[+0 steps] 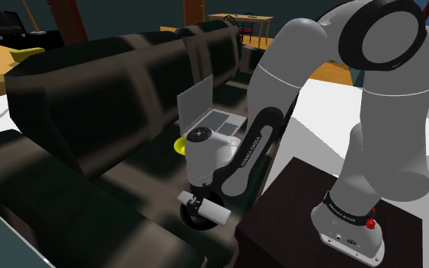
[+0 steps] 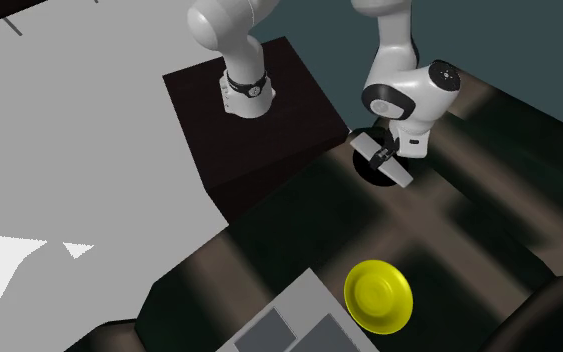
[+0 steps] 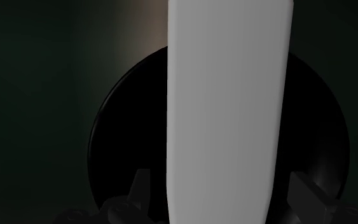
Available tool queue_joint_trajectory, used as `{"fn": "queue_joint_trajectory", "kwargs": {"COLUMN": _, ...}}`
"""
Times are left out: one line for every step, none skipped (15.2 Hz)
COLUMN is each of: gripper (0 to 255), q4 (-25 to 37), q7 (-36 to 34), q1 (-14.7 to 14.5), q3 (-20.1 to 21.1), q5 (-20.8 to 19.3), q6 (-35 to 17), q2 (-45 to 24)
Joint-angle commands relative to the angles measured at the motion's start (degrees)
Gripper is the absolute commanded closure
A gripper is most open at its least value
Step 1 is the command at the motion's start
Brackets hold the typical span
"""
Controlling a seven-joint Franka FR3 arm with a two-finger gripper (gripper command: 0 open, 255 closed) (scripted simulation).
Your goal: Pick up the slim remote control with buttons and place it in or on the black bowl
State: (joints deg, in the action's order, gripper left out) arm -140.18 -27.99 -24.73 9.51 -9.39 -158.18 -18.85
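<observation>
Hovering over black bowl [image 3: 123, 127]: slim, plain-grey remote [image 3: 225, 108]

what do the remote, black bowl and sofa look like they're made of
The remote is plain pale grey and matte, no buttons or texture drawn, so material can't be told. The black bowl is smooth, uniform black, maybe plastic or ceramic. The sofa is dark with soft sheen on its cushions, leather-like.

Living room: dark sofa [image 1: 91, 95], laptop [image 1: 219, 122].
</observation>
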Motion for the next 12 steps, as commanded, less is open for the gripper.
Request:
{"fn": "queue_joint_trajectory", "kwargs": {"gripper": 0, "q4": 0.0, "q7": 0.0, "q1": 0.0, "q3": 0.0, "q5": 0.0, "q6": 0.0, "q2": 0.0}}
{"fn": "queue_joint_trajectory", "kwargs": {"gripper": 0, "q4": -0.32, "q7": 0.71, "q1": 0.53, "q3": 0.74, "q5": 0.96, "q6": 1.74, "q2": 2.09}}
{"fn": "queue_joint_trajectory", "kwargs": {"gripper": 0, "q4": -0.56, "q7": 1.43, "q1": 1.01, "q3": 1.43, "q5": 1.95, "q6": 3.52, "q2": 4.14}}
{"fn": "queue_joint_trajectory", "kwargs": {"gripper": 0, "q4": -0.71, "q7": 2.16, "q1": 1.41, "q3": 2.02, "q5": 2.96, "q6": 5.34, "q2": 6.15}}
{"fn": "queue_joint_trajectory", "kwargs": {"gripper": 0, "q4": -0.76, "q7": 2.73, "q1": 1.63, "q3": 2.4, "q5": 3.76, "q6": 6.8, "q2": 7.71}}
{"fn": "queue_joint_trajectory", "kwargs": {"gripper": 0, "q4": -0.76, "q7": 2.74, "q1": 1.58, "q3": 2.35, "q5": 3.78, "q6": 6.8, "q2": 7.72}}
{"fn": "queue_joint_trajectory", "kwargs": {"gripper": 0, "q4": -0.77, "q7": 2.75, "q1": 1.57, "q3": 2.35, "q5": 3.78, "q6": 6.8, "q2": 7.72}}
{"fn": "queue_joint_trajectory", "kwargs": {"gripper": 0, "q4": -0.77, "q7": 2.75, "q1": 1.57, "q3": 2.34, "q5": 3.78, "q6": 6.8, "q2": 7.72}}
{"fn": "queue_joint_trajectory", "kwargs": {"gripper": 0, "q4": -0.76, "q7": 2.75, "q1": 1.57, "q3": 2.34, "q5": 3.78, "q6": 6.8, "q2": 7.72}}
{"fn": "queue_joint_trajectory", "kwargs": {"gripper": 0, "q4": -0.76, "q7": 2.75, "q1": 1.57, "q3": 2.34, "q5": 3.78, "q6": 6.8, "q2": 7.72}}
{"fn": "queue_joint_trajectory", "kwargs": {"gripper": 0, "q4": -0.76, "q7": 2.75, "q1": 1.57, "q3": 2.34, "q5": 3.78, "q6": 6.8, "q2": 7.72}}
{"fn": "queue_joint_trajectory", "kwargs": {"gripper": 0, "q4": -0.76, "q7": 2.75, "q1": 1.57, "q3": 2.34, "q5": 3.78, "q6": 6.8, "q2": 7.72}}
